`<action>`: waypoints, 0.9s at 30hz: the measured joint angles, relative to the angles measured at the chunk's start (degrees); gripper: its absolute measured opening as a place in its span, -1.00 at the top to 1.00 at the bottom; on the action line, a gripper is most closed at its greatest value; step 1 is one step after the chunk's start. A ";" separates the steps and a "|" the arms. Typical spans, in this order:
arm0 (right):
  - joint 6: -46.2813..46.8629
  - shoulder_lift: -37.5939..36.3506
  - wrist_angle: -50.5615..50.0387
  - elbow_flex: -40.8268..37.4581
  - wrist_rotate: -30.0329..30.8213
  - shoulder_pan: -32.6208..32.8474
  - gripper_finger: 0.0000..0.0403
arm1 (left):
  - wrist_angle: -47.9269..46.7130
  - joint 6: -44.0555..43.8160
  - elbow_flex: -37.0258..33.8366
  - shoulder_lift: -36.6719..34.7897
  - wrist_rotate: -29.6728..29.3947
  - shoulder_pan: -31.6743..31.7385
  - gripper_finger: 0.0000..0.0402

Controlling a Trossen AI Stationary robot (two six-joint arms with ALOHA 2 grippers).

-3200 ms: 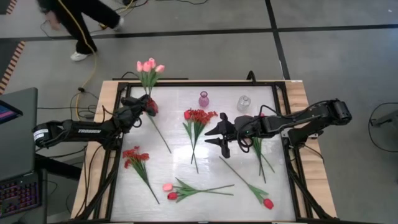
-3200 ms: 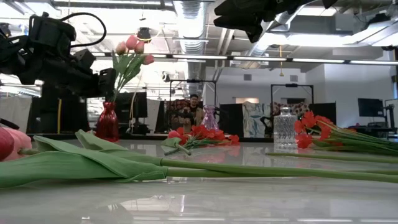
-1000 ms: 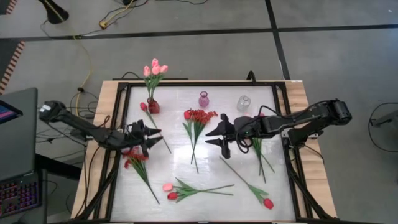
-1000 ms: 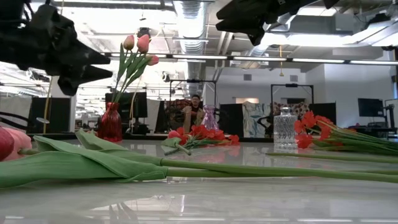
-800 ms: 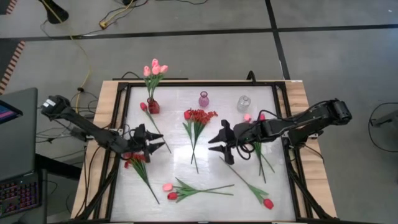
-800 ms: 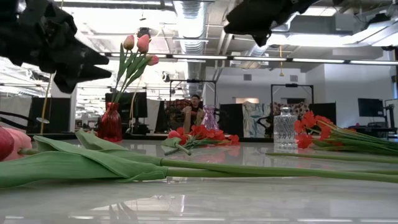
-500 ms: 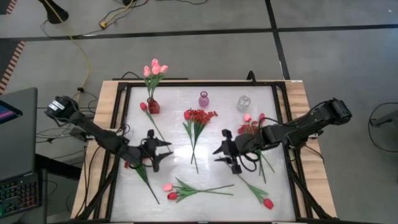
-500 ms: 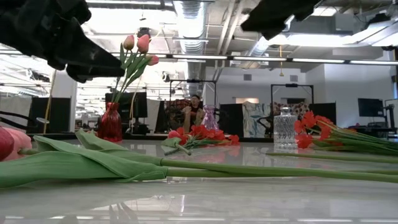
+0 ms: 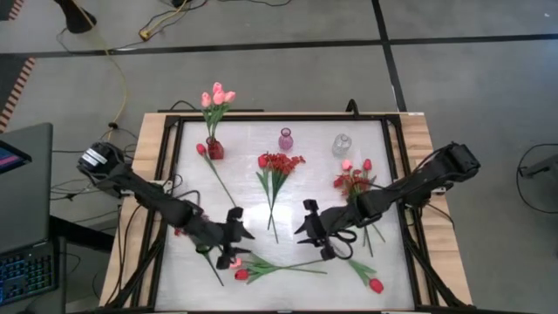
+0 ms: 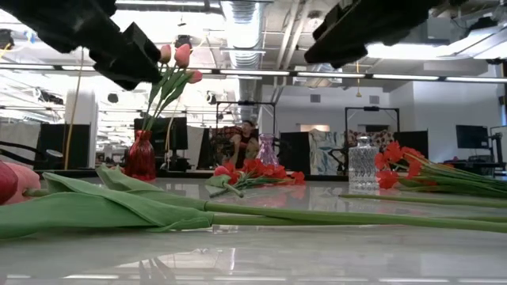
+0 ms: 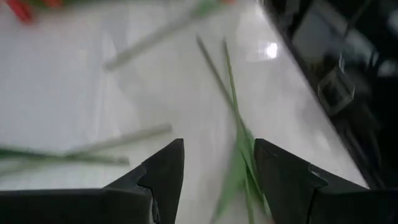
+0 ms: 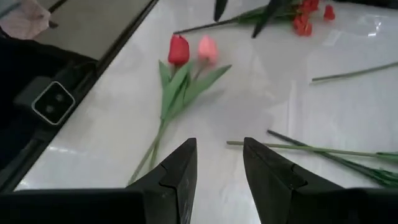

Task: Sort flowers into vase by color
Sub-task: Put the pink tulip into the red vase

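Left pincer [image 9: 235,247]: spread, holding nothing, low over the near-left part of the worktop [image 9: 305,196].
Spray of small red blossoms [image 9: 185,223]: lying flat under the left arm, just behind the left pincer.
Pink and red tulip pair [image 9: 237,268]: lying flat right below the left pincer tips, stems running toward the right pincer's side; in the right wrist view the same pair [image 12: 186,53] lies ahead of the fingers.
Red vase with pink tulips [image 9: 214,148]: upright at the far-left of the worktop, well beyond the left pincer; three pink blooms [image 10: 176,57] stand above it in the low view.
Red blossom bunch [image 9: 277,166]: flat in the middle of the worktop, beyond and between the two pincers.
Purple vase [image 9: 286,139]: upright at the far edge, holding no flowers.
Right pincer [image 9: 311,232]: spread, gripping nothing, over the near-centre of the worktop, facing the left pincer.
Clear vase [image 9: 342,144]: upright at the far edge, well beyond the right pincer.
Mixed red and pink bunch [image 9: 353,179]: flat beside the right arm, behind its pincer.
Single red tulip [image 9: 375,285]: flat at the near-right, on the near side of the right pincer.
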 joint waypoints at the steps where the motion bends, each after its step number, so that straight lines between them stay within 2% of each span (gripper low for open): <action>1: 0.01 0.53 -0.01 -0.01 0.00 -0.02 0.21 | -4.67 -0.56 2.68 1.04 0.77 0.00 0.09; 4: 1.19 1.79 1.33 -0.02 0.02 -0.02 0.21 | -16.96 -1.77 8.77 3.54 1.22 -0.19 0.09; 6: 3.10 1.85 1.31 -0.02 0.00 -0.02 0.21 | -20.38 -1.78 11.20 4.93 1.71 -0.34 0.09; 13: 5.01 3.60 1.11 0.15 0.00 0.98 0.21 | -21.09 -4.58 12.53 7.97 8.37 -0.74 0.09; 16: 5.22 4.26 2.22 0.22 -0.02 1.62 0.21 | -21.45 -5.49 12.49 9.52 9.29 -0.76 0.09; 21: 10.54 8.57 3.04 2.67 -0.53 2.16 0.21 | -21.08 -2.96 12.49 9.35 4.21 -0.81 0.09; 27: 13.93 16.64 -0.25 11.18 -4.67 2.61 0.21 | -20.54 2.74 11.38 5.42 -0.10 -1.19 0.09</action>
